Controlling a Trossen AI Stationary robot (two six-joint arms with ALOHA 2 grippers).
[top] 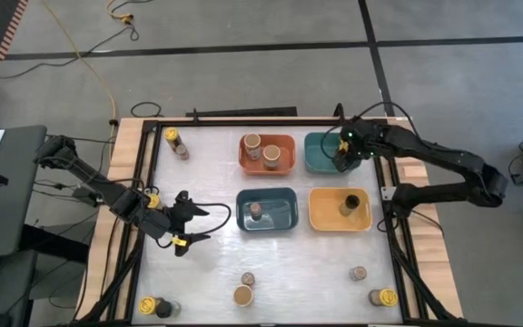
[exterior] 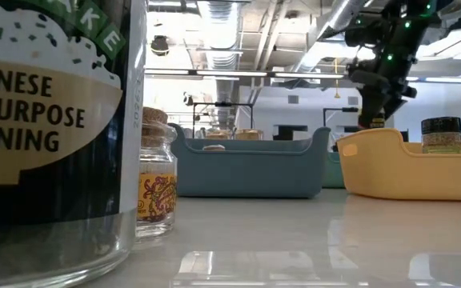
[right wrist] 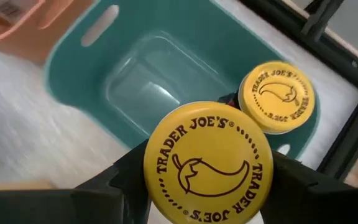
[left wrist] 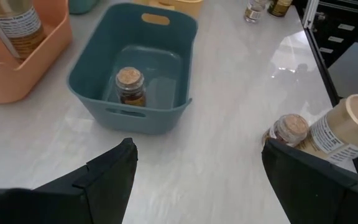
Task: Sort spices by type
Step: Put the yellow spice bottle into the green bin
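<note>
Yellow-lidded jar [right wrist: 208, 163] sits pinched between the right hand's [right wrist: 207, 186] fingers, over the teal bin [right wrist: 92, 68] beside another yellow lid [right wrist: 276, 96]. It looks hard, smooth and breakable; hold its round sides. The left hand [left wrist: 194, 180] hangs open and empty above the counter [left wrist: 229, 112].

2 black jointed arms [top: 89, 177], yellow accents near left wrist, green LED on right.

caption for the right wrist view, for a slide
Right gripper holds a yellow-lidded jar above the teal bin, where a second yellow-lidded jar already sits.
</note>
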